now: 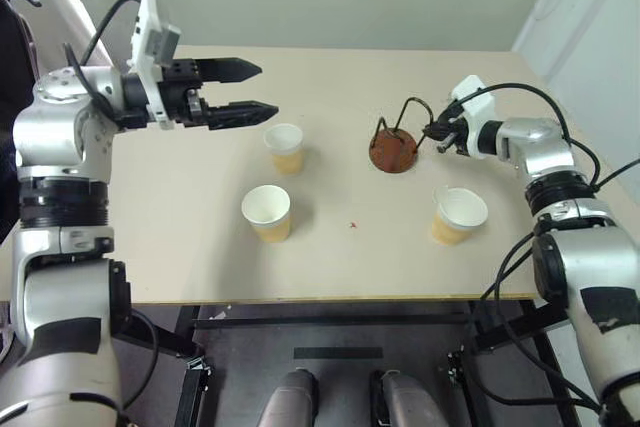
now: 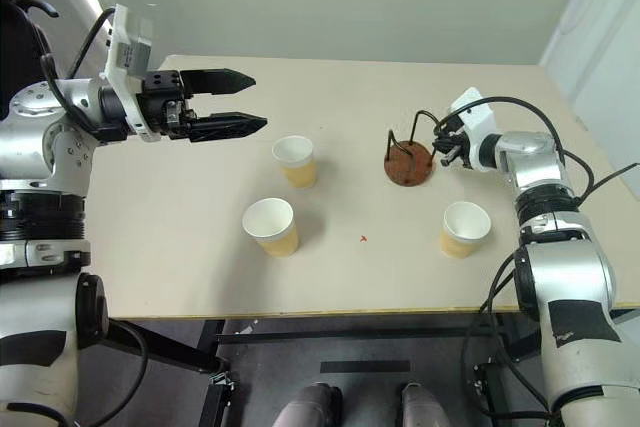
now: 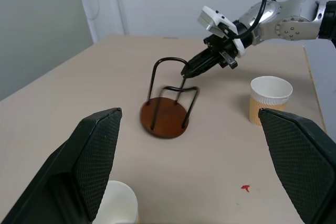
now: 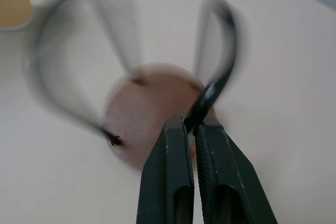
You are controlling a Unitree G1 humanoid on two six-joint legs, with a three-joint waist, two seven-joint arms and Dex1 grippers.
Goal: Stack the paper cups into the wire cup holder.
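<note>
Beige desk (image 1: 180, 247) carries three empty paper cups (image 1: 267, 212) and one empty wire cup holder (image 1: 393, 149); right claw (image 4: 193, 127) pinches its loop, left claw (image 1: 255, 90) spread.

Three upright paper cups (image 1: 283, 147) stand around the empty wire cup holder (image 1: 394, 147).

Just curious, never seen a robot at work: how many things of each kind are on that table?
Tan tapered paper cups: 3
Black wire cup holder on a reddish-brown round base: 1
Total: 4
</note>
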